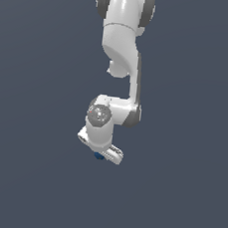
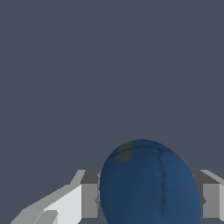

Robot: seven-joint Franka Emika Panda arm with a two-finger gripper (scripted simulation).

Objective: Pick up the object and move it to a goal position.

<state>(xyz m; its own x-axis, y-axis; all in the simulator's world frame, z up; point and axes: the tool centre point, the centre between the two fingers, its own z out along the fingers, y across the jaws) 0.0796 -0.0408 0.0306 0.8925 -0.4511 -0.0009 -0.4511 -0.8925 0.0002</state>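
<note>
While I am inspecting my own wrist view, I am finding the dark blue ball (image 2: 151,183) sitting squarely between my two fingers (image 2: 89,200), one grey pad showing at each flank of it. My claw (image 2: 148,200) is closing around the ball to roughly the ball's own width, and each pad is appearing to meet its surface; I am judging this a firm grip, though actual contact pressure is not something these views are proving.

From the exterior view, I am seeing the claw (image 1: 106,154) pointing downward at the end of the white arm (image 1: 123,32), with only a sliver of the ball (image 1: 99,156) peeking out beneath it. The grey surface (image 1: 176,203) is showing no shadow or edge, so I cannot tell whether the ball is resting on it or hanging clear.

I am holding the ball centred between the pads, presumably because a smooth round body is prone to squirting sideways if it is pinched off-centre. No goal marker is showing in either view, so the remaining travel is not assessable.
</note>
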